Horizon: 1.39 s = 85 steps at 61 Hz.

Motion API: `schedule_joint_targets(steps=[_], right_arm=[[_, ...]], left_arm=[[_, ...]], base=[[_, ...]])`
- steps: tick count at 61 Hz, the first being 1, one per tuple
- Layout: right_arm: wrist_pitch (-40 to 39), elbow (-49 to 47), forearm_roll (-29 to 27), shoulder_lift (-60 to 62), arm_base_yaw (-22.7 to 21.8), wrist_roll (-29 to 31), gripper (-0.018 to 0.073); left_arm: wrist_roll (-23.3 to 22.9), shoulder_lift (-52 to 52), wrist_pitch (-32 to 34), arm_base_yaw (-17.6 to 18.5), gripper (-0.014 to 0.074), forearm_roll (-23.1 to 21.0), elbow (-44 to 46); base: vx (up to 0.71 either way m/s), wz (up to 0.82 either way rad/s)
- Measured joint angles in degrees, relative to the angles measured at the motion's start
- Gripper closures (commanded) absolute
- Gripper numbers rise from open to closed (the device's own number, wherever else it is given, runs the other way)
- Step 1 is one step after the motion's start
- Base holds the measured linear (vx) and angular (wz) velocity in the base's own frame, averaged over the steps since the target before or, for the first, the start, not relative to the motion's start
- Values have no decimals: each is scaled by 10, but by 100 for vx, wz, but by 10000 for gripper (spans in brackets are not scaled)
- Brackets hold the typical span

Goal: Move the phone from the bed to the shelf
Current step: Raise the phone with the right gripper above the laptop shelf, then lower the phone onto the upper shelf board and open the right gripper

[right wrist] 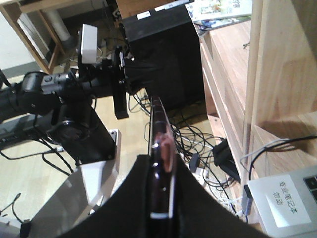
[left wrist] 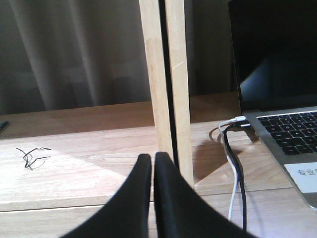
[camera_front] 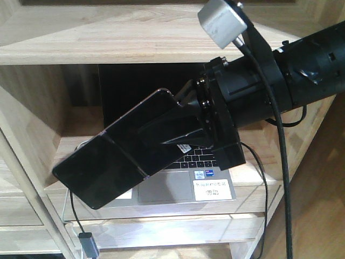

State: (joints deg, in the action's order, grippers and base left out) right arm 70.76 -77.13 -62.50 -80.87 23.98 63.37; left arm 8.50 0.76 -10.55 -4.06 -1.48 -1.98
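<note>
Item one, right tool: its fingers are pinched on the phone, gripping the upper half near one end, so you see the slab edge-on from the right wrist view with its pinkish rim between them. Item two, the phone itself: opened flat and glossy black, off the bed, which appears in no view, and held in the air in front of the shelf. Its long axis slopes from the tool at upper right down to lower left, and the free end hangs over the left front of the middle compartment. You cannot tell whether that low corner touches anything. Item three, laptop: grey and open, lying just under and behind the phone, and it takes up most of that compartment's board. Item four, left tool: its fingers are pressed together on nothing, facing the upright divider, with the cables to its right. Judgement: the right arm carries the load and is the nearer one. The placing turns on levelling that sloped axis and lowering the phone leftward and down onto bare board rather than onto the keyboard.
</note>
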Motion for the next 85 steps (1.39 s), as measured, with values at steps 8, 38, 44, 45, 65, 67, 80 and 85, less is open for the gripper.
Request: schedule_joint_targets(steps=[8, 38, 44, 45, 65, 67, 80, 85], right_arm=[[0, 0, -7, 0, 0, 0, 562], [-39, -59, -27, 19, 0, 0, 562], [-74, -86, -27, 21, 0, -6, 562], [-79, -89, -27, 21, 0, -6, 562], [-214, -152, -29, 11, 0, -12, 562], [-221, -161, -31, 4, 0, -12, 562], [-227, -254, -47, -72, 0, -12, 562], [-228, -293, -55, -114, 0, -13, 562]], left_arm=[[0, 0, 0, 0, 595, 0, 0], [0, 0, 0, 0, 595, 0, 0], [0, 0, 0, 0, 595, 0, 0], [0, 0, 0, 0, 595, 0, 0], [0, 0, 0, 0, 595, 0, 0], [0, 0, 0, 0, 595, 0, 0], [0, 0, 0, 0, 595, 0, 0], [0, 0, 0, 0, 595, 0, 0]], base=[[0, 0], [0, 0], [0, 0], [0, 0], [0, 0], [0, 0], [0, 0], [0, 0]])
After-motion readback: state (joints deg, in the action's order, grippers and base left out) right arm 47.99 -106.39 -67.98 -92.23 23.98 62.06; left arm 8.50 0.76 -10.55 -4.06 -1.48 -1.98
